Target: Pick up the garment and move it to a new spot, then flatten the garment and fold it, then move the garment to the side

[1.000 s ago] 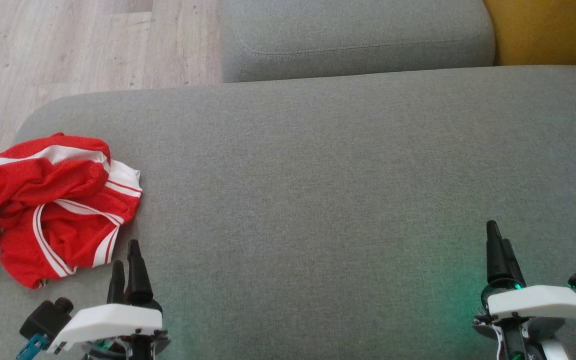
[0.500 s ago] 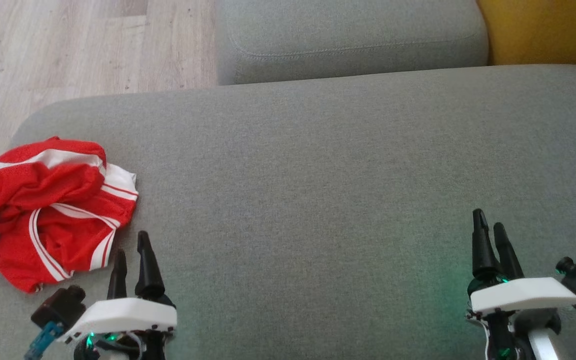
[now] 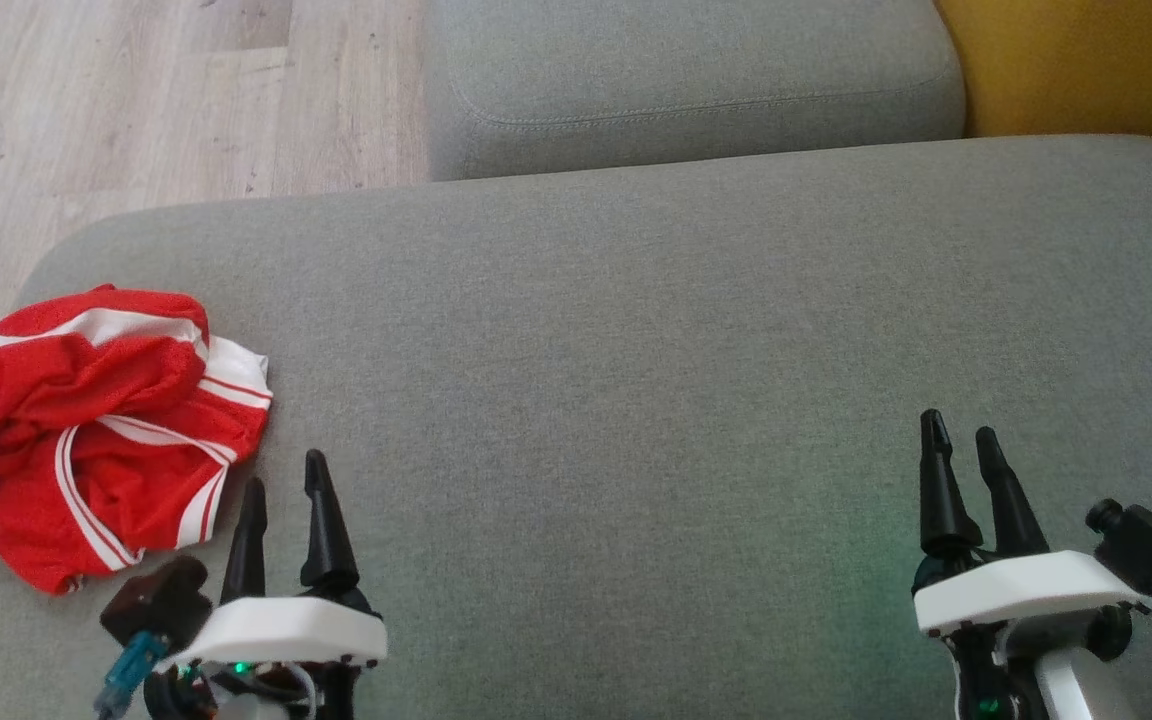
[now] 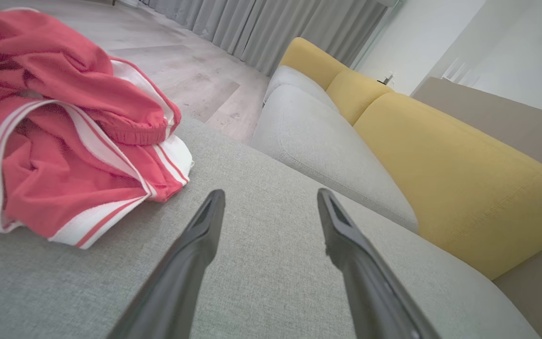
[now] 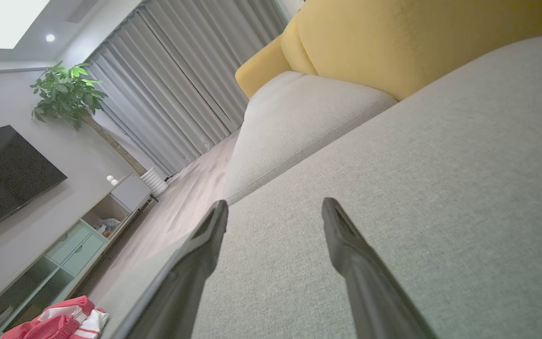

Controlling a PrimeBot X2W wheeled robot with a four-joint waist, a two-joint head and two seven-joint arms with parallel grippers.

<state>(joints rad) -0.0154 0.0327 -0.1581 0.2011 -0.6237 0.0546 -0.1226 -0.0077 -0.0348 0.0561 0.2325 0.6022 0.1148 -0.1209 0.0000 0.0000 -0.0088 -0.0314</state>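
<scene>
The garment [image 3: 86,430] is a crumpled red piece with white stripes, lying at the left end of the grey cushion [image 3: 636,350]. In the left wrist view the garment [image 4: 59,136] lies at the upper left, just beyond the fingers. My left gripper [image 3: 286,485] hovers open just right of the garment's near edge, apart from it, with nothing between its fingers. At the lower right my right gripper [image 3: 958,435] stands open and empty over bare cushion. In the right wrist view the garment [image 5: 59,322] shows small at the bottom left.
A second grey cushion [image 3: 696,80] lies beyond the main one, with a yellow backrest [image 3: 1086,65] at the far right. Wooden floor [image 3: 136,100] borders the cushion's left end. Past the sofa the right wrist view has a TV cabinet [image 5: 78,245] and a plant [image 5: 68,92].
Both grippers have shifted: the left one moved right and slightly forward beside the garment, the right one moved up and left. The head camera also shifted a little. The garment lies as before.
</scene>
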